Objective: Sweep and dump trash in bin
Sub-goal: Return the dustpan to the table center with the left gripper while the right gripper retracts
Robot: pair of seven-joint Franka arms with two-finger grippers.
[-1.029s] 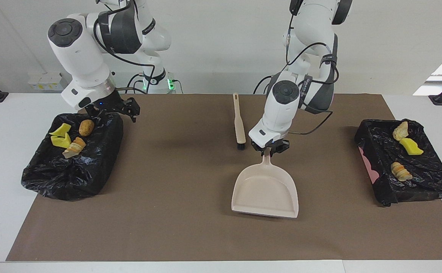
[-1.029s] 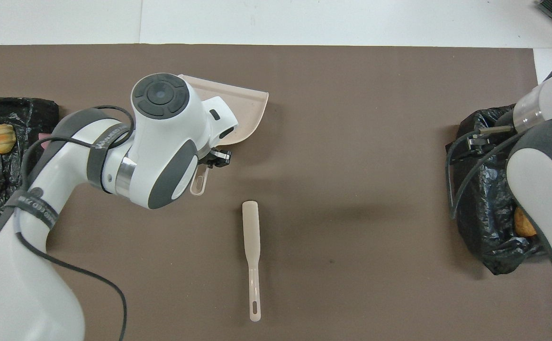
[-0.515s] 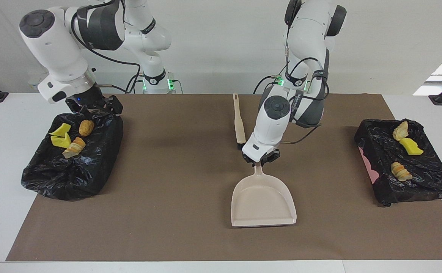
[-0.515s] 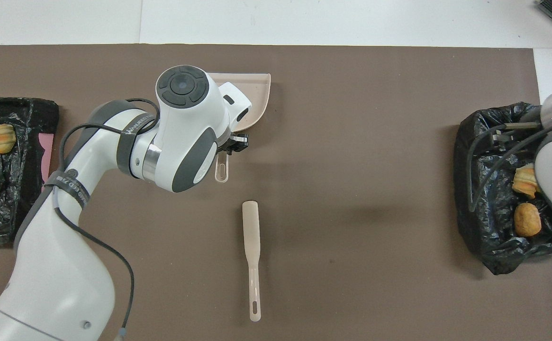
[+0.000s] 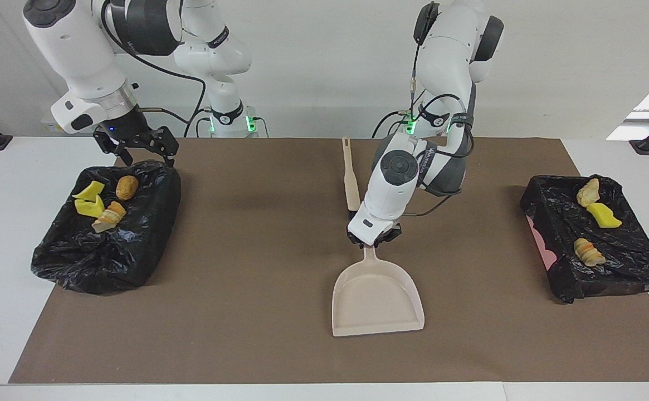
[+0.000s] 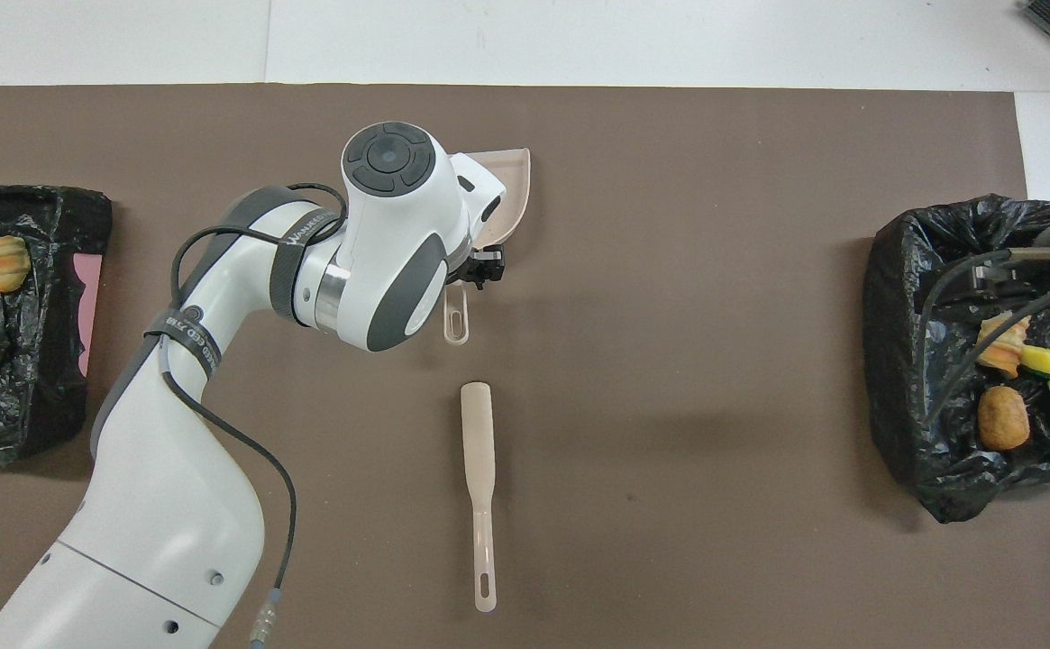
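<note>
The trash lies in two black-lined bins. A brown roll (image 5: pixel 127 187), yellow chunks (image 5: pixel 89 199) and a crusty piece (image 5: pixel 110 215) sit in the bin (image 5: pixel 107 262) at the right arm's end. Three more lumps, one of them yellow (image 5: pixel 604 215), lie in the bin (image 5: pixel 625 267) at the left arm's end. The beige dustpan (image 5: pixel 377 298) lies flat mid-table, and my left gripper (image 5: pixel 373 240) is at its handle. My right gripper (image 5: pixel 141 156) hangs open and empty over the robot-side rim of its bin.
The beige brush (image 5: pixel 351 178) lies on the brown mat, nearer to the robots than the dustpan, its bristle end in plain view from overhead. From overhead the left arm covers most of the dustpan (image 6: pixel 514 171).
The left arm has slid the dustpan toward the right arm's end and turned it square. The right gripper has risen and shifted slightly outward over its bin.
</note>
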